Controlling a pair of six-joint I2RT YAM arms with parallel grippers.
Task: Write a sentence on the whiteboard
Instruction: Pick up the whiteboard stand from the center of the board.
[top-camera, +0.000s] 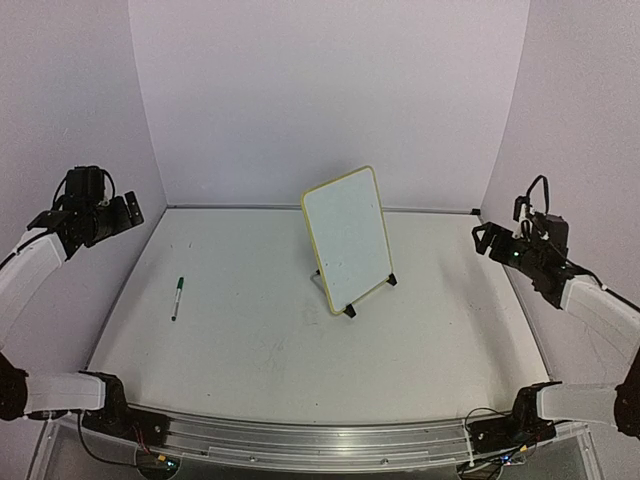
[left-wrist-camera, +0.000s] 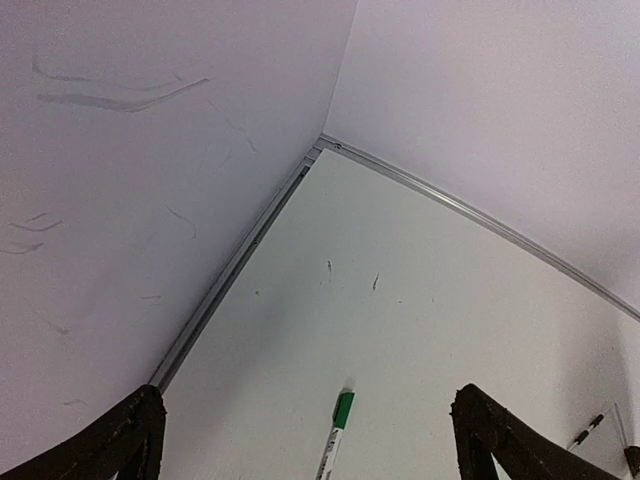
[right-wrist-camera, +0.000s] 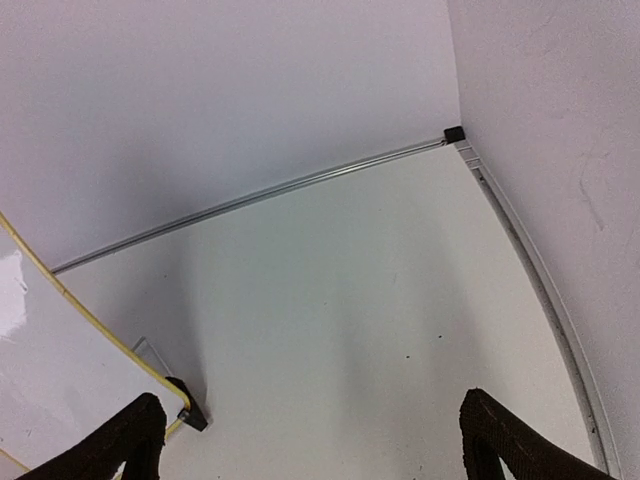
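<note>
The whiteboard (top-camera: 347, 238) stands tilted on small black feet in the middle of the table, its pale-yellow frame around a blank white face; no sentence shows on it. Its edge and one foot show at the lower left of the right wrist view (right-wrist-camera: 40, 360). A green-capped marker (top-camera: 177, 298) lies on the table left of the board, also in the left wrist view (left-wrist-camera: 335, 432). My left gripper (top-camera: 128, 212) is open and empty, raised by the left wall. My right gripper (top-camera: 483, 240) is open and empty, raised by the right wall.
White walls enclose the table on the left, back and right, with a metal strip (top-camera: 250, 207) along the back edge. A metal rail (top-camera: 300, 435) runs along the near edge between the arm bases.
</note>
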